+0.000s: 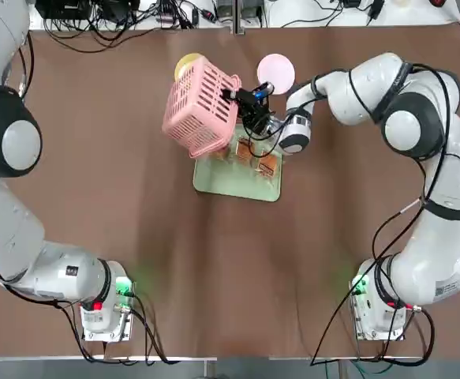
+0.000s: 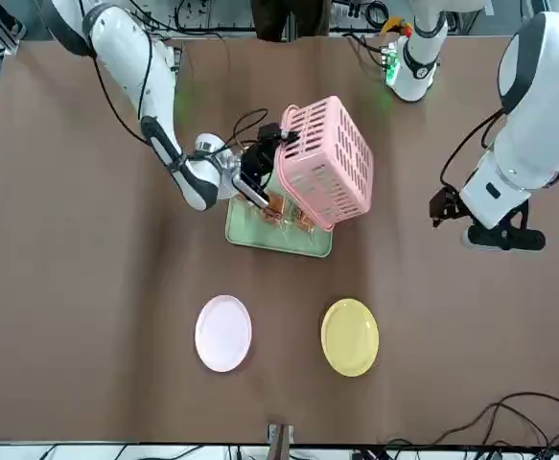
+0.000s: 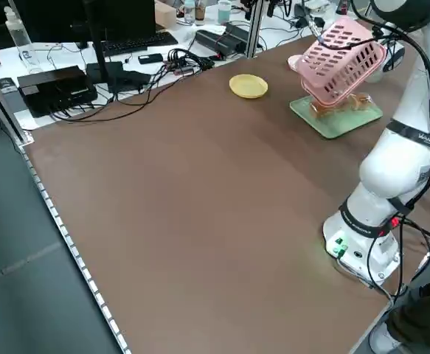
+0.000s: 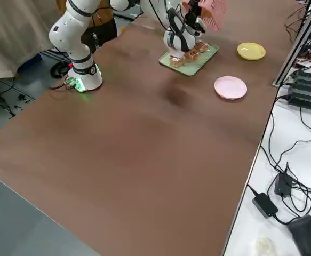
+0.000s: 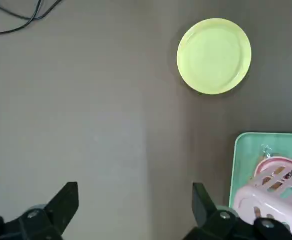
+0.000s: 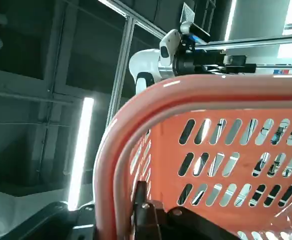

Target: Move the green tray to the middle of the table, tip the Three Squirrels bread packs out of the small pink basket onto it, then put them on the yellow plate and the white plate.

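Observation:
The small pink basket hangs tipped on its side over the green tray. My right gripper is shut on the basket's rim. Several Three Squirrels bread packs lie on the tray under the basket's mouth. Beyond the tray is the white plate, with the yellow plate beside it, half hidden by the basket in the top view. My left gripper hovers high over the table's left side, open and empty, looking down on the yellow plate.
Cables and electronics line the table's far edge. The bases of both arms stand at the near edge. Both plates have nothing on them.

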Controlling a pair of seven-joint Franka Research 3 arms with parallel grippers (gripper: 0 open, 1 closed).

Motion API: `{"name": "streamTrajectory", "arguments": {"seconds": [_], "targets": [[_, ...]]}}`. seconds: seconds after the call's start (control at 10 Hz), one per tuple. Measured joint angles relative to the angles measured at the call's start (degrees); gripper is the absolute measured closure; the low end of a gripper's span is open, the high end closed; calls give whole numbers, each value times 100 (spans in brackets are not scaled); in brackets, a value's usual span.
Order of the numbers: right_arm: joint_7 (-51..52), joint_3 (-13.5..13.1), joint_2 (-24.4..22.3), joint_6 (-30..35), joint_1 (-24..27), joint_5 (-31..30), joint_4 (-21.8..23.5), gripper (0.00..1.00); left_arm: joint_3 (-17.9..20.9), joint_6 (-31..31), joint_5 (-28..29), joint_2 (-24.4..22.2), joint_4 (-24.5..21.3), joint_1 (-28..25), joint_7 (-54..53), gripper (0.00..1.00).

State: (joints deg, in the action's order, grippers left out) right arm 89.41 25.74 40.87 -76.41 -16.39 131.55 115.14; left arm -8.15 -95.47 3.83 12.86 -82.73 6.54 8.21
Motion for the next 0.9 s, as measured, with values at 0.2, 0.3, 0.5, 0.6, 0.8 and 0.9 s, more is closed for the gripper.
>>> {"name": "streamTrajectory", "arguments": {"seconds": [0.2, 0.3, 0.5, 0.6, 0.8, 0.9], "targets": [[-28, -33, -16, 132, 13, 7, 19, 94, -97, 368, 0, 15, -1, 9, -226, 0], [-29, -205, -17, 553, 11, -106, 151, 94, -153, 509, 0, 15, -1, 10, -394, 0], [138, -822, -9, 1632, 36, -689, 525, 94, -156, 568, 0, 17, 0, 4, -555, 0], [278, -941, -10, 1928, 71, -797, 638, 94, -157, 571, 0, 19, -1, 4, -590, 0], [482, -1016, -11, 2281, 73, -952, 695, 94, -157, 583, 0, 28, -36, 4, -702, 0], [594, -1083, -11, 2405, 74, -1055, 699, 94, -157, 584, 0, 38, -57, 4, -732, 0]]}}
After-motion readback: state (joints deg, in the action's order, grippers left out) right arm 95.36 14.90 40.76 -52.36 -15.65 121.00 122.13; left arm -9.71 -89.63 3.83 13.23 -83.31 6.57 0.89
